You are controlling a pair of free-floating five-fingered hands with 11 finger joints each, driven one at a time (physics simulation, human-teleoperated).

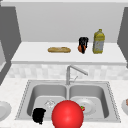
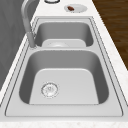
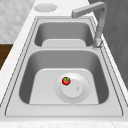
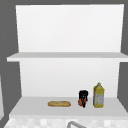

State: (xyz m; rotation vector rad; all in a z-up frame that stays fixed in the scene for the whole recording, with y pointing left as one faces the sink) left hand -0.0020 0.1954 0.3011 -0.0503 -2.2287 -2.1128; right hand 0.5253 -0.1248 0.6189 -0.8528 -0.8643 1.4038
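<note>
Nearest the camera in the front view there's a big red ball (image 1: 67,114) sitting over the front rim of the sink (image 1: 25,92), right about at the divider; just left of it the left hand (image 1: 39,115) hangs at the front edge of the left basin, fingers look curled down with nothing in them, though it's mostly a black blob so take that loosely; the drain (image 2: 49,89) sits on that basin's floor.

Right basin has a plate (image 3: 83,93) lying flat on the bottom with a small tomato (image 3: 66,80) on its rim, toward the divider side; the faucet (image 1: 75,70) stands at the back middle with its spout swung over the right basin; out on the counter there's a plate (image 1: 3,110) past the sink's left end and another (image 2: 76,8) past its right end with something brown on it.

Farther back, up on the shelf (image 4: 30,107): a bread loaf (image 4: 59,103) lying lengthwise near the middle, then the right hand (image 4: 83,95) to its right, fingers pointing down and closed around a small orange thing (image 4: 80,102) resting at shelf level; a yellow bottle (image 4: 98,96) stands upright just beside that hand, toward the shelf's right end; so the orange thing is right under the right hand, wedged between loaf and bottle, and the left hand is way off down at the sink.
</note>
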